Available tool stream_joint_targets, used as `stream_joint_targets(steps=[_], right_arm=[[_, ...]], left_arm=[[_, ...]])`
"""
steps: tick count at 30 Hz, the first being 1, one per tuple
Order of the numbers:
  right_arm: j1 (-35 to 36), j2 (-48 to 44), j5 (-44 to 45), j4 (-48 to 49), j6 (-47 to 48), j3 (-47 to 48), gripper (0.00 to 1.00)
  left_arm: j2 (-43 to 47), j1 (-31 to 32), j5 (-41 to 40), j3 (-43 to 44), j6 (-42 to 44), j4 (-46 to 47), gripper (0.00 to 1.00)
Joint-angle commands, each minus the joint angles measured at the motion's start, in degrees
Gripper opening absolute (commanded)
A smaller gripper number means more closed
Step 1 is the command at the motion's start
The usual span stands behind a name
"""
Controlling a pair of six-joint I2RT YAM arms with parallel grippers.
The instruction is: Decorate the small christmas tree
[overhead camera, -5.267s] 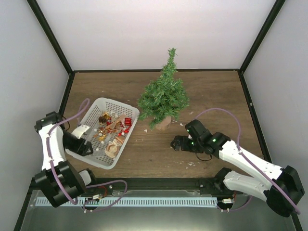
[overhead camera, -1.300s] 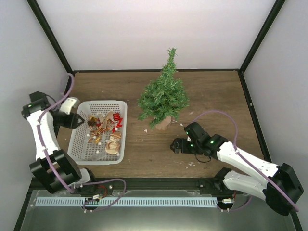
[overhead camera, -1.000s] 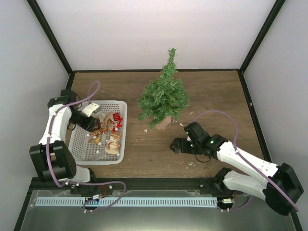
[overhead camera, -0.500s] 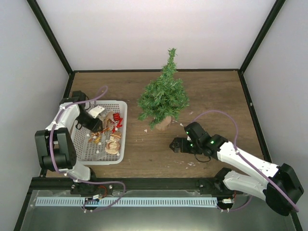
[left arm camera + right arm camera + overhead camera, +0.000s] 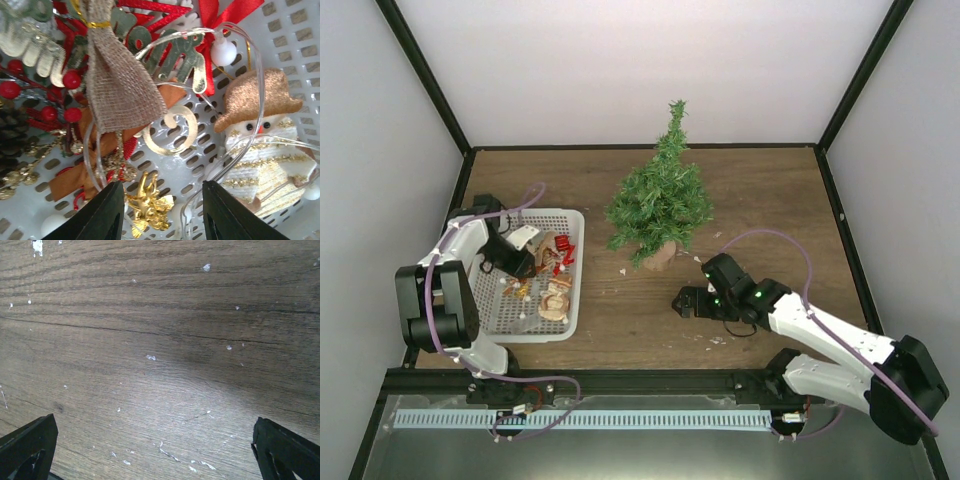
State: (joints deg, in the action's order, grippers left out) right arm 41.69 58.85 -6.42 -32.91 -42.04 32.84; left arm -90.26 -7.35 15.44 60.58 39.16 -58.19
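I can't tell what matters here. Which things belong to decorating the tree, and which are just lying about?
For the job: small christmas tree; white basket; ornaments in it: snowman, burlap sack, gold trinket; left gripper, open above them.
Lying about: white flecks on the table; right gripper, open over the table.

The top camera looks down from above and behind my two bases on the whole tabletop [image 5: 750,190]. My left wrist camera is very near, looking past my jaws into the white basket [image 5: 295,45], which the top view also shows at its left. My right wrist camera faces the bare tabletop wood closely.
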Motion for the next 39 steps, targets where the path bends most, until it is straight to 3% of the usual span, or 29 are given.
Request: stream_joint_targets(steps=[1, 23, 34, 39], right_arm=[[-0.29, 0.17, -0.17, 0.61, 0.48, 0.92, 0.99], [-0.30, 1.92, -0.97, 0.99, 0.98, 1.39, 0.99], [-0.29, 3.55, -1.23, 0.97, 1.22, 2.52, 0.99], [-0.30, 3.56, -1.15, 0.84, 1.01, 2.53, 0.99]], left_arm=[[0.18, 0.33, 3.65, -1.37, 0.54, -0.44, 0.43], [-0.06, 0.34, 13.24, -4.25, 8.55, -4.35, 0.41], [-3.36, 0.31, 8.69, -4.23, 6.20, 0.69, 0.35], [-2.13, 0.34, 7.37, -3.72, 5.66, 1.67, 0.13]])
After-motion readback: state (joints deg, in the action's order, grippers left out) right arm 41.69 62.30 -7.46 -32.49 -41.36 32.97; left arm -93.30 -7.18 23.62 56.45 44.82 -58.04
